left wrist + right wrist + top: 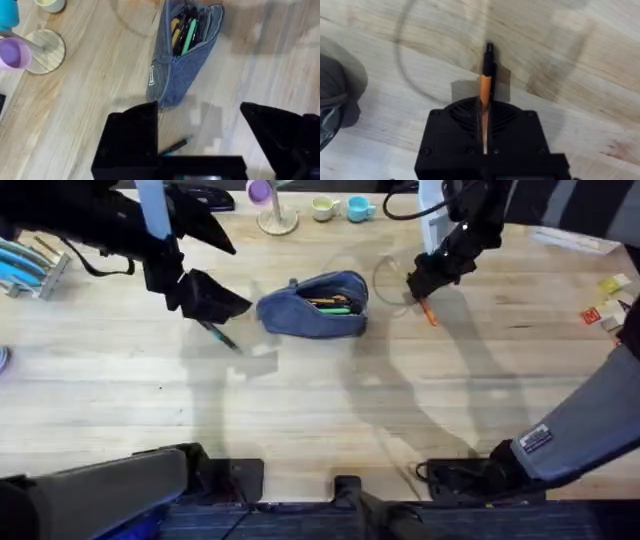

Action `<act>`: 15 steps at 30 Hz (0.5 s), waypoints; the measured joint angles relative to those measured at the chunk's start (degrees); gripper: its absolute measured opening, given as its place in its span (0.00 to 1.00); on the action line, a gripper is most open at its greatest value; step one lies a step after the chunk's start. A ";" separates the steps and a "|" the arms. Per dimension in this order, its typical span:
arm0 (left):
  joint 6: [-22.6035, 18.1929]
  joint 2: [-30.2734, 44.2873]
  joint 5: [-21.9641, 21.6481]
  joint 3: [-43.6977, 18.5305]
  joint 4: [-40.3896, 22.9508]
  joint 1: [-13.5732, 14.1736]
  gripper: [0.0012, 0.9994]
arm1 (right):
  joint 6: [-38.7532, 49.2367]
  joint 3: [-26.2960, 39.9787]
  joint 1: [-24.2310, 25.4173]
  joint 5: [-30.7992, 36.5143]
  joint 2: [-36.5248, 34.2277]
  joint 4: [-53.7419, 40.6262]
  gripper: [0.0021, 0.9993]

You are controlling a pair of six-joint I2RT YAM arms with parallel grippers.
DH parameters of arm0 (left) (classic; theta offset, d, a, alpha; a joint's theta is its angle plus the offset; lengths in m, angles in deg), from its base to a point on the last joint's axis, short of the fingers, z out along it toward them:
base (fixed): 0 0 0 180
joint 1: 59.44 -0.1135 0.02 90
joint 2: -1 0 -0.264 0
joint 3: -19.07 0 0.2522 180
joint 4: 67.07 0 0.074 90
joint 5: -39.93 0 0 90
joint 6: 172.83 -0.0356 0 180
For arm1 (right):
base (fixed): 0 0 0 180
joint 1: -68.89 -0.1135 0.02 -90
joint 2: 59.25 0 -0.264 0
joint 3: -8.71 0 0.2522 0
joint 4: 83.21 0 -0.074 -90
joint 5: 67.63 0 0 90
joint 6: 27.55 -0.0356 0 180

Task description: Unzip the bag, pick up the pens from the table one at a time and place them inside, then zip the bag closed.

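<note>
The bag (318, 305) is lying unzipped on the table (300, 410). Just right of it, the right gripper (424, 292) is clamping the orange pen (428, 312), apparently mid-pickup; next it needs carrying over the opening. Left of the bag, the left gripper (205, 310) is spread wide above the dark pen (216, 335).

1. The bag (182, 60) is lying unzipped on the table (90, 95), pens showing inside.
2. The left gripper (200, 145) is hovering open, fingers (132, 135) spread, over a dark pen (177, 145).
</note>
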 joint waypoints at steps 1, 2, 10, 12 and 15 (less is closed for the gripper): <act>-0.01 0.00 0.00 0.00 0.00 0.00 0.99 | -0.01 0.00 -0.02 0.00 0.02 0.00 0.04; -0.01 0.00 0.00 0.00 0.00 0.00 0.99 | -0.01 0.00 -0.02 0.00 0.02 0.00 0.04; -0.01 0.00 0.00 0.00 0.00 0.00 0.99 | -0.01 0.24 -0.02 -0.06 0.11 -0.15 0.03; -0.01 0.00 0.00 0.00 0.00 0.00 0.99 | -0.03 0.29 -0.12 -0.77 0.21 -0.19 0.03; -0.01 0.00 0.00 0.00 0.00 0.00 0.99 | 0.00 0.31 -0.80 -2.42 1.16 -0.27 0.03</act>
